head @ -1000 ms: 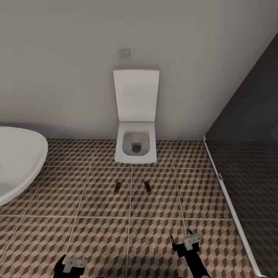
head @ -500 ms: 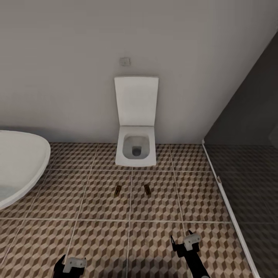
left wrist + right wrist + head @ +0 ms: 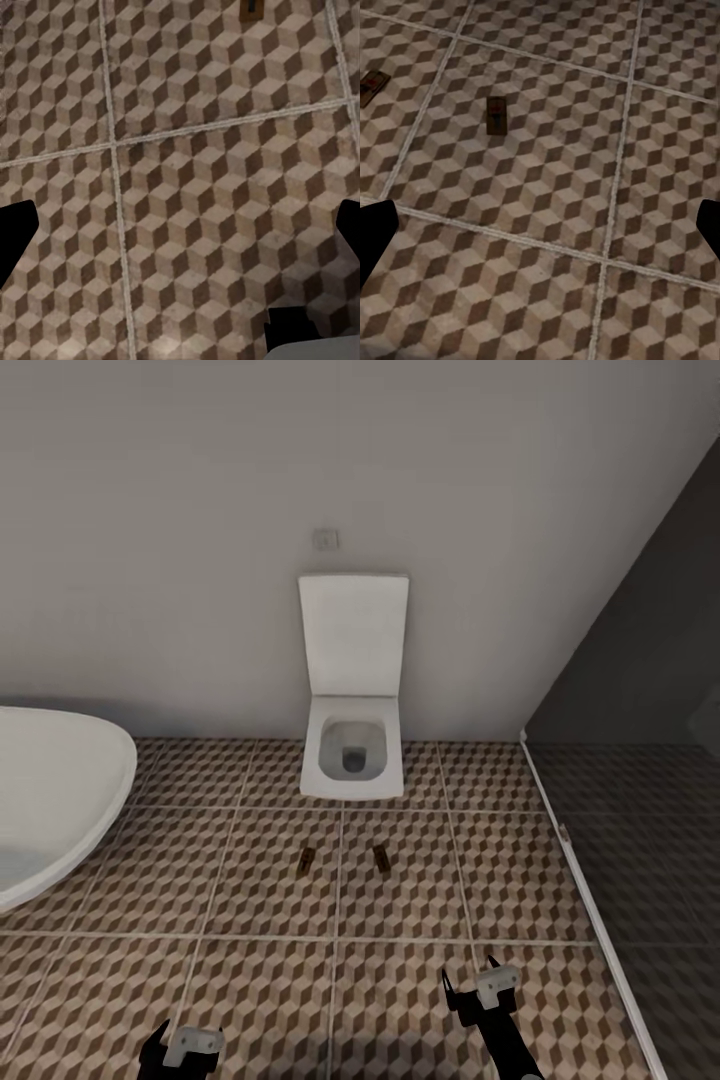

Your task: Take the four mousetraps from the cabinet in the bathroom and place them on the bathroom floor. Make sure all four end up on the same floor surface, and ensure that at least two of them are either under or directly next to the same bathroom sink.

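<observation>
Two mousetraps lie flat on the bathroom floor (image 3: 250, 980), in front of the toilet: one (image 3: 305, 861) left of a grout line, the other (image 3: 381, 858) right of it. The right wrist view shows both, one (image 3: 496, 115) nearer and one (image 3: 371, 88) at the picture's edge. In the left wrist view a single mousetrap (image 3: 253, 6) is cut off at the edge. My left gripper (image 3: 187, 1035) (image 3: 180, 232) and right gripper (image 3: 470, 975) (image 3: 540, 225) hover open and empty over bare tiles, short of the traps. The cabinet and the bathroom sink are out of view.
A white toilet (image 3: 352, 760) with its lid up stands against the far wall. The rim of a white oval bathtub (image 3: 60, 800) juts in at the left. A dark glass partition (image 3: 640, 760) with a white floor rail closes the right side.
The whole head view has shifted: toilet, tub and traps sit lower and look slightly smaller, so the camera has moved. The traps lie as before and both grippers keep their pose.
</observation>
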`<state>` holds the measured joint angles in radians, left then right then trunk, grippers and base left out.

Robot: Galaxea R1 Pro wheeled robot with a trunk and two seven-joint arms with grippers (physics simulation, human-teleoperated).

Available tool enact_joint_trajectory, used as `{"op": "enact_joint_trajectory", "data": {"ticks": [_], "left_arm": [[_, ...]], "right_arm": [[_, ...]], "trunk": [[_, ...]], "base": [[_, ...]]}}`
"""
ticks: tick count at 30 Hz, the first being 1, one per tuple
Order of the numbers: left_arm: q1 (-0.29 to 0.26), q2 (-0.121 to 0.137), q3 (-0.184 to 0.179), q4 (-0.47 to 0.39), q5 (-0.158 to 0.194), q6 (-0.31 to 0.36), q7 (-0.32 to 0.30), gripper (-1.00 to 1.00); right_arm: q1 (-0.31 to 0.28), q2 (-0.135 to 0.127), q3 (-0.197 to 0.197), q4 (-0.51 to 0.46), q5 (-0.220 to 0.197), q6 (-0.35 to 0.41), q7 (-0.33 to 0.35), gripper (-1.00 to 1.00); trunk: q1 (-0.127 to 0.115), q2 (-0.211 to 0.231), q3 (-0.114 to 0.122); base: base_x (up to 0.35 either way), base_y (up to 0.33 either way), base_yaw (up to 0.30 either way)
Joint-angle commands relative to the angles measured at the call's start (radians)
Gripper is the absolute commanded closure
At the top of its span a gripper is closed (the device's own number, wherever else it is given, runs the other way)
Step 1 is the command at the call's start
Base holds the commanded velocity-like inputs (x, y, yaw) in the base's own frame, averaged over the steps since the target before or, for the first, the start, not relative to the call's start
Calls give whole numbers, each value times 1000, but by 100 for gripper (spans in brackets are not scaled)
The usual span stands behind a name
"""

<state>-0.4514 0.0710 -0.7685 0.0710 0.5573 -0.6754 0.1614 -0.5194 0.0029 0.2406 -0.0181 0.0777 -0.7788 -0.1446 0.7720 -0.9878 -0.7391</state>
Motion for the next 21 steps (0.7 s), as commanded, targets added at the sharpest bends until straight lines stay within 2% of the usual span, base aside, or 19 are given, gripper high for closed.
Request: {"op": "enact_joint_trajectory", "data": {"ticks": [1, 21], "left_arm": [[-1, -1, -8, 2, -2, -3, 8, -100], [-1, -2, -9, 3, -2, -3, 8, -100]], "right_arm": [[-1, 0, 3, 1, 8, -1, -10, -100], [-1, 0, 3, 1, 8, -1, -10, -100]], "trunk": [[-4, 7, 4], [-81, 147, 99]], "base": [[0, 0, 0], [0, 0, 0]]}}
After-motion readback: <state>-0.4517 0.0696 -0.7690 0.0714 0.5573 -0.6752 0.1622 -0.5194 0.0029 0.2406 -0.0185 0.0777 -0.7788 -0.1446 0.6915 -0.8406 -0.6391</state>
